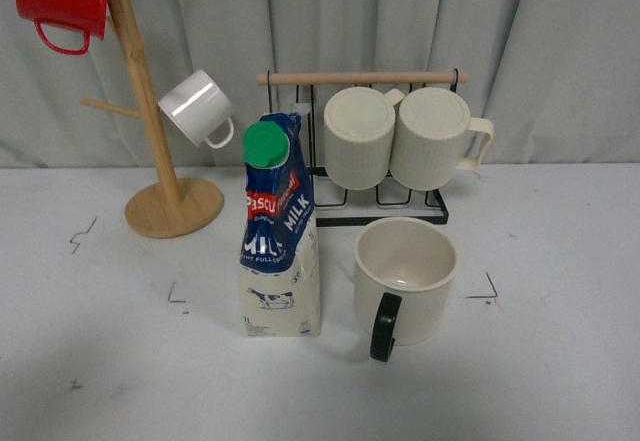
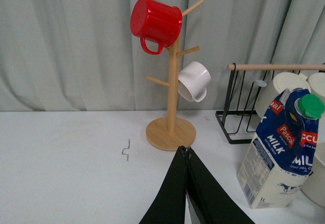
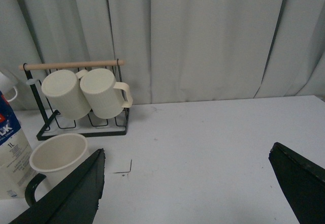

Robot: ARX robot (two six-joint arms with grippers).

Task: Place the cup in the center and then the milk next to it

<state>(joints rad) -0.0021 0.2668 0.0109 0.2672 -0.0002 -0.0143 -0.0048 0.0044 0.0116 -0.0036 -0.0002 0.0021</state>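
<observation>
White table (image 1: 560, 381) with small black corner marks, backed by a pale grey-green curtain (image 1: 560, 51). Neither arm appears in the front view. Left claw (image 2: 187, 150): jaws pressed together, holding nothing, high over the table in front of the wooden mug tree (image 1: 160, 151). Right claw (image 3: 188, 183): jaws spread wide, nothing between them, above bare table.

Black wire rack (image 1: 400, 206) with a wooden rail stands at the back, two ribbed cream mugs (image 1: 400, 139) hanging on it. The mug tree, back left, carries a red mug (image 1: 62, 1) and a small white mug (image 1: 197, 108). The milk carton (image 1: 279, 236) stands upright near the table's middle. The cup (image 1: 404, 281) stands upright just beside it, to its right, apart from it, black handle facing the front
</observation>
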